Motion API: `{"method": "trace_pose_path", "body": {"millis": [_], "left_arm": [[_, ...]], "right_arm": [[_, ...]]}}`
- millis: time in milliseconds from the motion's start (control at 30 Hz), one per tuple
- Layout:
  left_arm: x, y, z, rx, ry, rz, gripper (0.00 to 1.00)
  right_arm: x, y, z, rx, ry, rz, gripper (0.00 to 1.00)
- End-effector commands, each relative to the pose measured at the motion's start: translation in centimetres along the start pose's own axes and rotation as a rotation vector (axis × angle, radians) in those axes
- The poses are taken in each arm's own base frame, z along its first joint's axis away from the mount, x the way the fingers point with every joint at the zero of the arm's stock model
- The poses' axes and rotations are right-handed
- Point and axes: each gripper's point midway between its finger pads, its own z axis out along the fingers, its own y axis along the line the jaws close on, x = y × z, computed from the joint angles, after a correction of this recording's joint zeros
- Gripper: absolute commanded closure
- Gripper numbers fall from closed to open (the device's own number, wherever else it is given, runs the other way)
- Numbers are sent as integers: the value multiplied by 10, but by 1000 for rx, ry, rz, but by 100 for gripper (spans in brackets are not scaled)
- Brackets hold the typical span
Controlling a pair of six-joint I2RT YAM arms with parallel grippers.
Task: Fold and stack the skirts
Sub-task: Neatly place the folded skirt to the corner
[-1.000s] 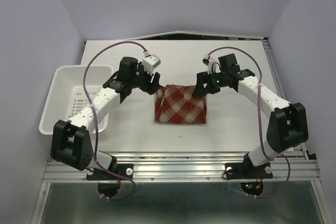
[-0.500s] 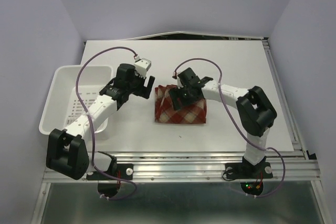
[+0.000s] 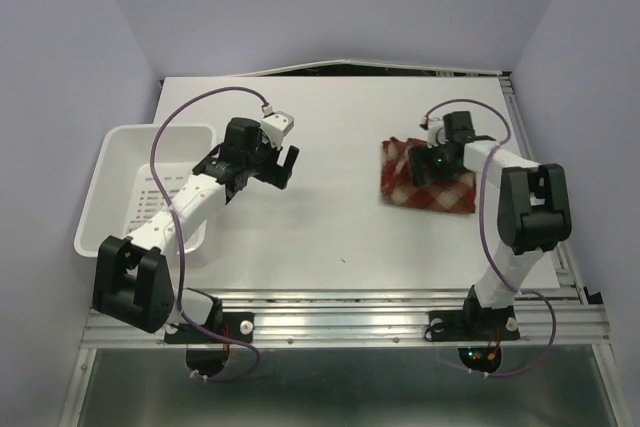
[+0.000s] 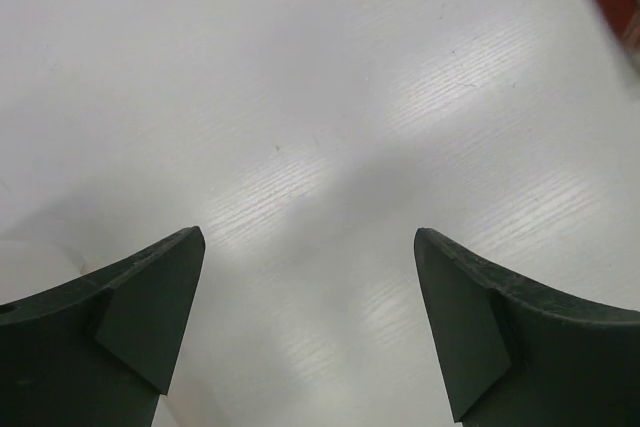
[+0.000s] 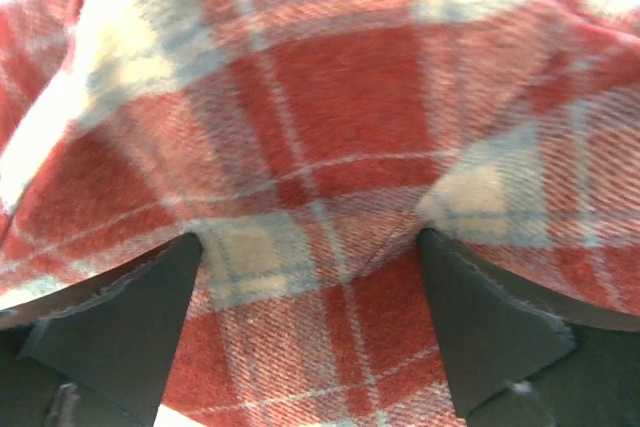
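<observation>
The left arm is reaching forward from its base, its forearm passing over the near right wall of the white basket (image 3: 150,130), and the left gripper (image 4: 308,237) is hovering a little to the right of that basket's far right corner, pointing down and forward. Its jaws are standing wide apart with nothing between them; the left wrist view is showing mostly bare white surface under the two dark fingers. The right arm is rising steeply from its base and bending back at the elbow, so that the right gripper (image 5: 310,239) is sitting low over the skirt (image 3: 425,192), well away from the basket on the opposite side of the counter (image 3: 340,237). Its jaws are likewise standing wide, and the plaid cloth is filling the whole right wrist view; whether the fingertips are pressing into the cloth or merely hanging just above it cannot be told. The skirt is lying folded into a compact, slightly rumpled block in red, maroon and cream check, level with the basket's far half and near the counter's right edge. Purple cables are looping above both arms. The counter is showing a matt white top, pale lilac walls (image 3: 330,7) are enclosing it, and an aluminium rail (image 3: 350,317) is carrying both bases along the near edge.
</observation>
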Motion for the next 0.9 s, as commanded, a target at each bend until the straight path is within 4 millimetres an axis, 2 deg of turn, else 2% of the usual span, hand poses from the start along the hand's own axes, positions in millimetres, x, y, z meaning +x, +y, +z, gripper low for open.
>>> {"method": "trace_pose_path", "body": {"millis": [0, 33, 67, 200, 233, 300, 333, 367, 400, 433, 467, 500, 533, 600, 667, 700, 733, 800, 833, 867], "left_arm": [[-29, -7, 0, 71, -65, 33, 1], [-28, -9, 3, 83, -59, 34, 2], [-31, -11, 4, 98, -64, 30, 2], [-30, -15, 9, 122, -52, 23, 2], [-29, -16, 11, 129, -47, 24, 2], [-30, -18, 13, 146, -47, 27, 2], [-31, -18, 14, 150, -43, 26, 2], [-27, -19, 17, 156, -24, 23, 2], [-26, -19, 18, 158, -16, 22, 2], [-31, -18, 18, 157, -20, 24, 2], [-30, -17, 20, 157, -11, 23, 2], [-29, -17, 20, 158, -4, 24, 2], [-30, -16, 20, 156, -6, 25, 2], [-29, -14, 19, 157, -1, 31, 2], [-26, -12, 20, 153, 4, 36, 2], [-24, -11, 21, 153, 10, 36, 2], [-21, -11, 23, 153, 19, 33, 2], [-18, -9, 25, 157, 30, 24, 2], [-16, -10, 27, 162, 35, 20, 2], [-14, -9, 30, 162, 44, 13, 2]], "right_arm": [[121, -66, -27, 15, 319, -67, 0], [129, -81, -32, 29, 326, -102, 0], [141, -102, -38, 46, 333, -51, 0], [159, -151, -40, 65, 339, -11, 0], [151, -164, -35, 66, 323, -16, 0], [138, -177, -27, 66, 300, -18, 0], [115, -193, -26, 89, 259, -35, 0], [115, -196, -13, 69, 268, -29, 0], [110, -200, -8, 57, 269, -25, 0], [80, -216, -8, 73, 215, -34, 0], [72, -223, -3, 72, 207, -31, 0], [68, -226, 2, 59, 216, -26, 0], [72, -231, 18, 39, 237, -21, 0], [52, -250, 31, 50, 211, -42, 0], [41, -262, 39, 65, 194, -54, 0], [22, -274, 36, 91, 160, -65, 0], [26, -277, 50, 72, 172, -74, 0], [16, -285, 55, 79, 155, -80, 0], [0, -294, 53, 106, 117, -92, 0], [1, -298, 61, 112, 115, -94, 0]]}}
